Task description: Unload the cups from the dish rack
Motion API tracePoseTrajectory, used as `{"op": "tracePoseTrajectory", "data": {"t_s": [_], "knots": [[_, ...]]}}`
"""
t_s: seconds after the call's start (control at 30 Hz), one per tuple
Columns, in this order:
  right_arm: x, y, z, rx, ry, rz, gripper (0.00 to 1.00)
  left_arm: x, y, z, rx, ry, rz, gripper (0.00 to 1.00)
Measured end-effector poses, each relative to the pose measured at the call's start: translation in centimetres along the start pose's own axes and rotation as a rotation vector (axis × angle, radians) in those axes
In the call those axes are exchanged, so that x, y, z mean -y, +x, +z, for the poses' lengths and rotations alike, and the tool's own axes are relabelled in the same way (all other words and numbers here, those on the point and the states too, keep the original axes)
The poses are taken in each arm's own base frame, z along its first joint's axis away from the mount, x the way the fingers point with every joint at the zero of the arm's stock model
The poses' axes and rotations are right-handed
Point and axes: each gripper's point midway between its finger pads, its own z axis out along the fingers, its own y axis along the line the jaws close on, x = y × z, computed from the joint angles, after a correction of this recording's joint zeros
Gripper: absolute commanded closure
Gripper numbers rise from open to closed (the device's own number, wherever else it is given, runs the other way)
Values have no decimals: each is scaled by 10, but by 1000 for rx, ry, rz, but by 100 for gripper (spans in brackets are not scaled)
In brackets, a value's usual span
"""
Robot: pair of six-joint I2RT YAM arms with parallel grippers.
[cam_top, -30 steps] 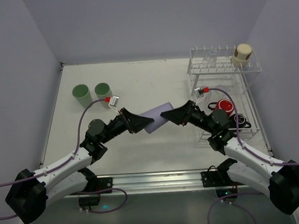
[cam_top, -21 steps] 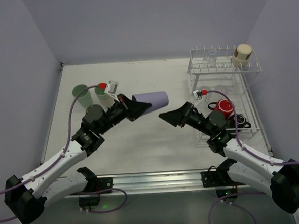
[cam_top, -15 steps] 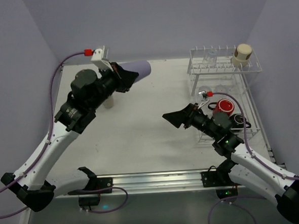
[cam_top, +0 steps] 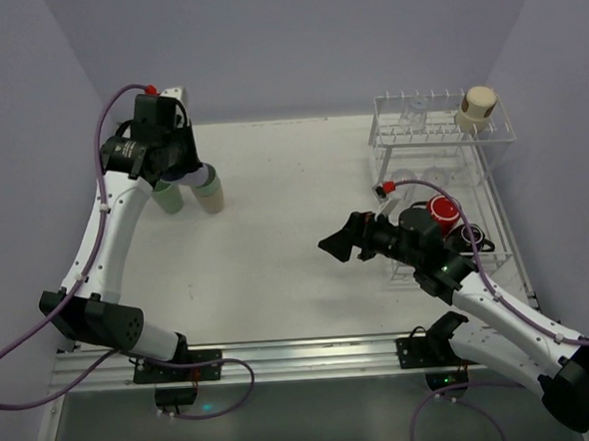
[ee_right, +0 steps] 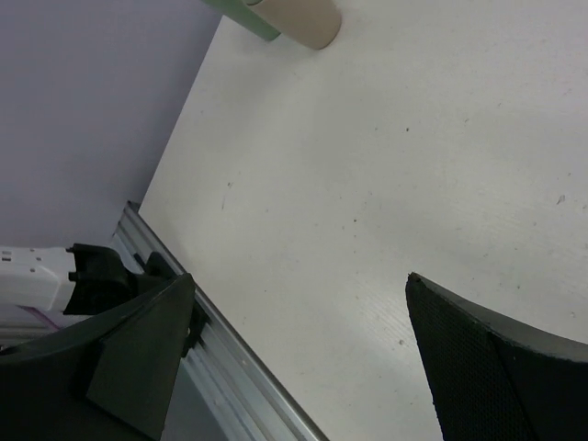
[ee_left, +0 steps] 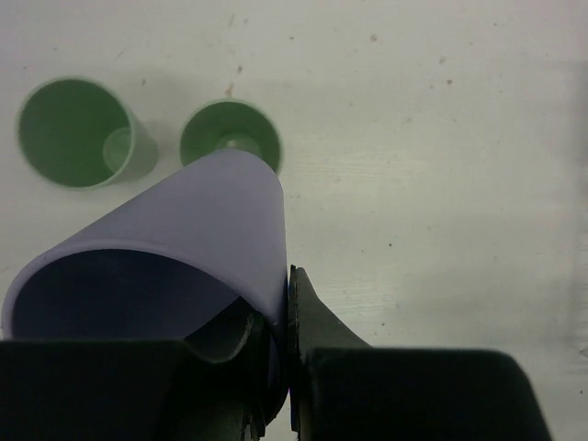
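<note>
Lavender in colour, a plain tapered tumbler (ee_left: 184,230) hangs well to the left of the see-through wire dish rack (cam_top: 444,136), on the far side of the white tabletop (cam_top: 292,181) from it. The left gripper (ee_left: 278,312) has it by the rim: one black finger sits inside the mouth and the other presses on the outside wall, so the jaws are closed down to the thickness of that wall. The tumbler points away from the wrist and downward, its base above the table.

Two green round tumblers, one wider in view (ee_left: 78,133) and one narrower (ee_left: 230,138), stand upright with their mouths open under the held tumbler. They are side by side, close together, the right one nearer the rack.

The right gripper (ee_right: 299,285) hovers just left of the rack's near end. Its two dark fingers are spread wide, with nothing but bare tabletop between them.

On the rack's upper tier, at its far right corner, sits a beige tumbler (cam_top: 478,107). A red handled mug (cam_top: 442,209) lies in the lower tier, and a black mug with a pale inside (cam_top: 473,238) is just nearer than it, partly hidden by the right arm.
</note>
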Motion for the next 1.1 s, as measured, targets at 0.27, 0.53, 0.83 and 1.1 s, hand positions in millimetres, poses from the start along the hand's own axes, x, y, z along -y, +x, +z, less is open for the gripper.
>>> {"op": "tracePoseTrajectory", "data": {"t_s": [0.27, 0.53, 0.83, 1.1], "knots": [[-11, -5, -12, 24, -42, -36, 1, -56, -16, 2, -3, -108, -114, 100], [-15, -3, -14, 14, -64, -39, 1, -69, -26, 22, -30, -163, -137, 100], [-9, 9, -8, -38, -59, -26, 1, -96, -26, 48, -75, -273, -144, 100], [-5, 13, -3, -54, -47, -20, 1, -109, -20, 68, -115, -336, -119, 100]]}}
